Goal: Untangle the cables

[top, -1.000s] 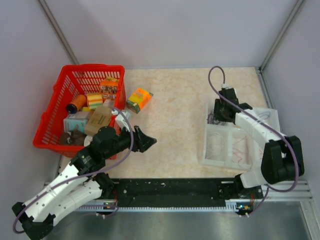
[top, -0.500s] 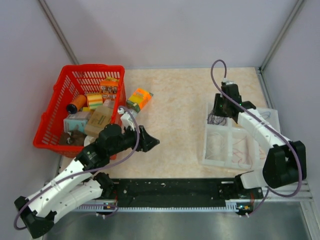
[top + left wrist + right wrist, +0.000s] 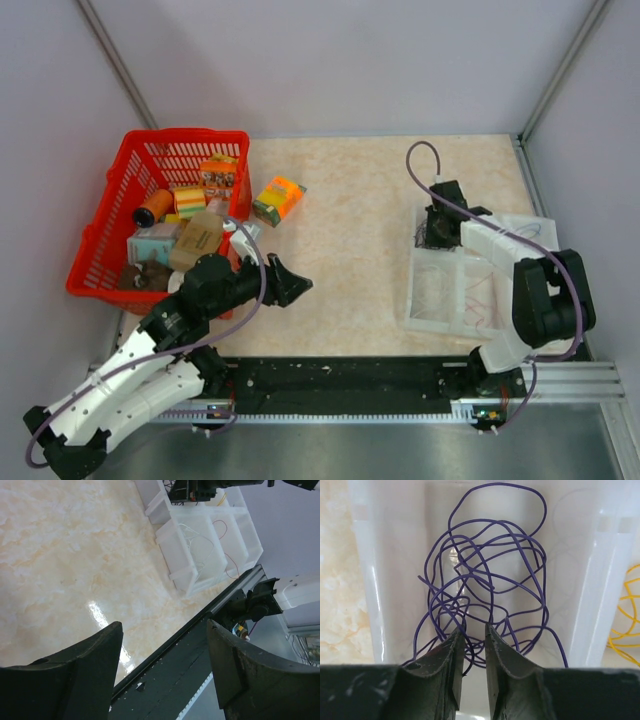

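My right gripper (image 3: 473,632) hangs over the purple cables (image 3: 492,560) in the tray (image 3: 362,580). Jaws narrow, strands between the tips; left gripper (image 3: 164,625) wide.

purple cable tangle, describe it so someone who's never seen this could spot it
Find the white divided tray on the right side of the table. In its far-left compartment, at the right end effector, lies the purple cable tangle. Only this bundle is purple; the next compartment holds a yellow cable.
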